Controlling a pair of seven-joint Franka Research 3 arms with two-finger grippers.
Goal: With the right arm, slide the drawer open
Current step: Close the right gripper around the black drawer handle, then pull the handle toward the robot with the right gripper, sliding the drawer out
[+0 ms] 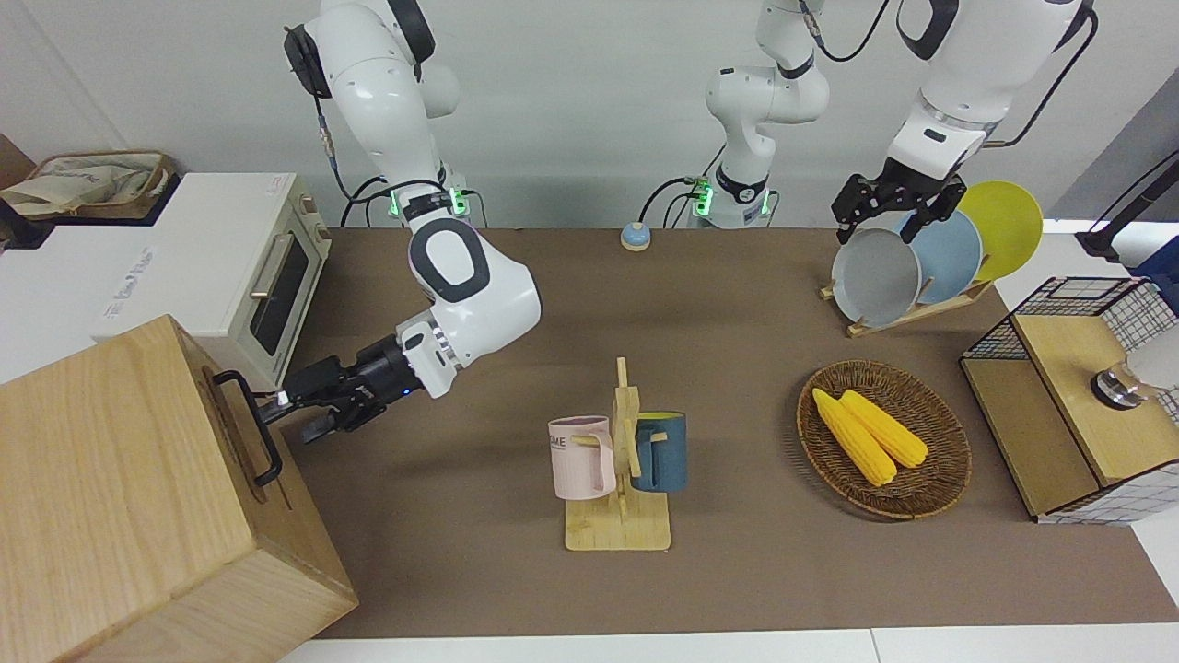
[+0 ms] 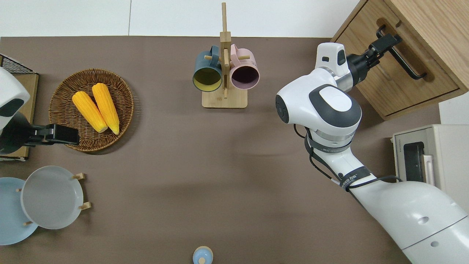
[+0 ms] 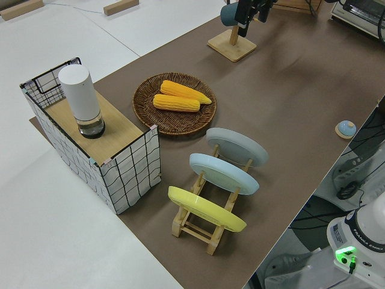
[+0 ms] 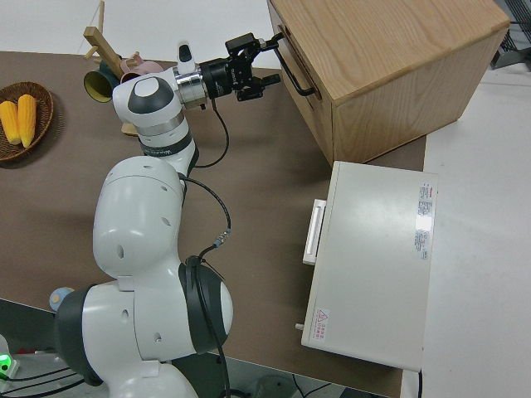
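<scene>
Your right gripper (image 1: 295, 412) is at the black bar handle (image 1: 247, 425) of the drawer (image 1: 241, 433), at the right arm's end of the table, fingers spread around it. Pull straight away from the drawer's front.

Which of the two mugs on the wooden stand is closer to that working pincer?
The pink mug. It hangs on the stand's side toward the right pincer at the drawer; the dark blue mug hangs opposite.

I have the right arm (image 1: 461, 304) stretched out low, wrist level, its gripper (image 1: 293, 412) at the drawer handle (image 1: 249, 425), fingers (image 2: 384, 41) spread on either side of the bar. The left arm is parked.
</scene>
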